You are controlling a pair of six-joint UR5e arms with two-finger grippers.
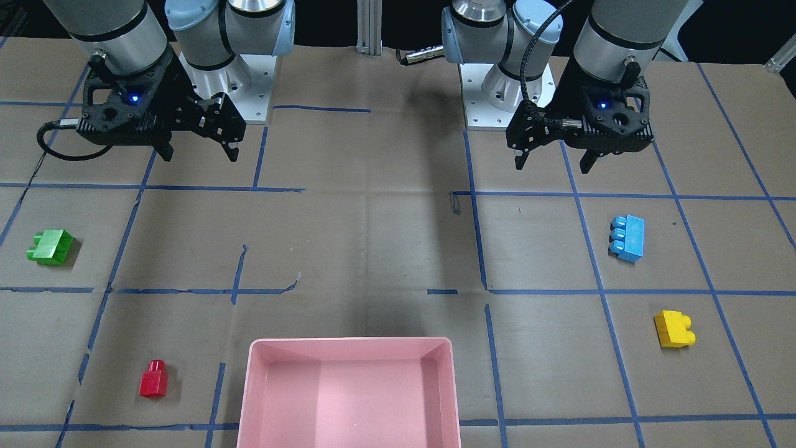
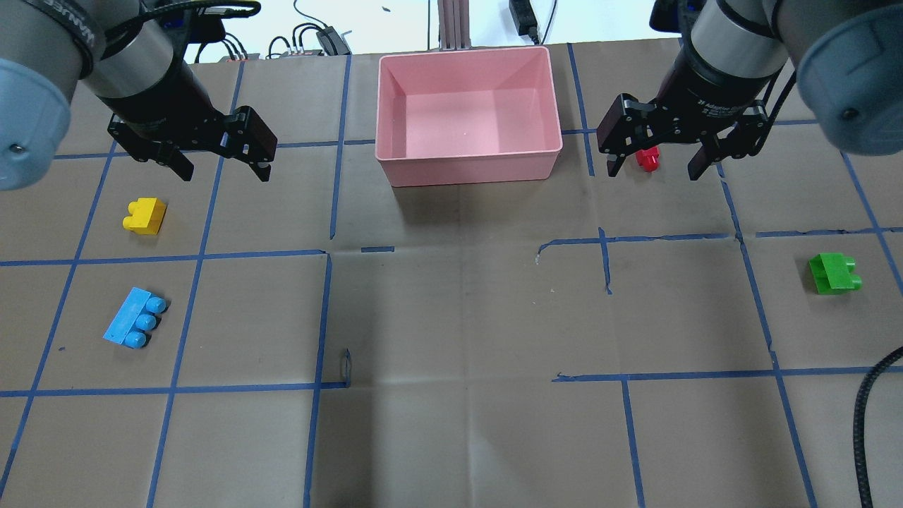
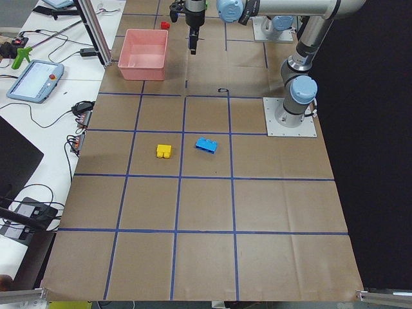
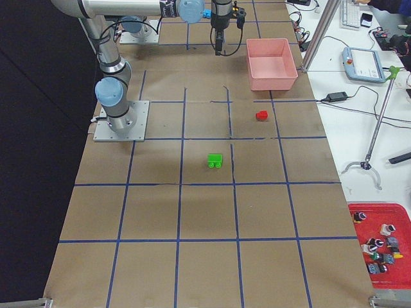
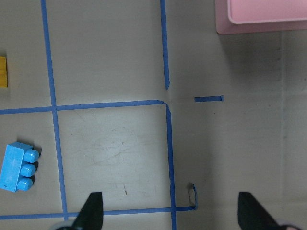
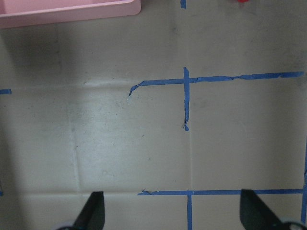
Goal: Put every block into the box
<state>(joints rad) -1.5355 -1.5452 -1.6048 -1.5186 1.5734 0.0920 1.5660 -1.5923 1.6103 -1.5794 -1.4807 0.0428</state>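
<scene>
The pink box (image 2: pixel 469 164) stands empty at the table's far middle edge. My left gripper (image 2: pixel 226 175) is open and empty, raised above the table near the robot's base (image 1: pixel 553 165). The yellow block (image 2: pixel 144 216) and the light-blue block (image 2: pixel 135 319) lie on the table on its side. My right gripper (image 2: pixel 653 173) is open and empty, also raised (image 1: pixel 200 155). The red block (image 1: pixel 153 379) stands beside the box on the right arm's side. The green block (image 2: pixel 834 274) lies further out on that side. All the blocks lie apart from both grippers.
Brown paper with blue tape lines covers the table (image 2: pixel 451 317). The two arm bases (image 1: pixel 504 93) are bolted at the robot's edge. A black cable (image 2: pixel 871 395) hangs at the right. Operator gear and a teach pendant (image 3: pixel 35 80) lie on a side bench.
</scene>
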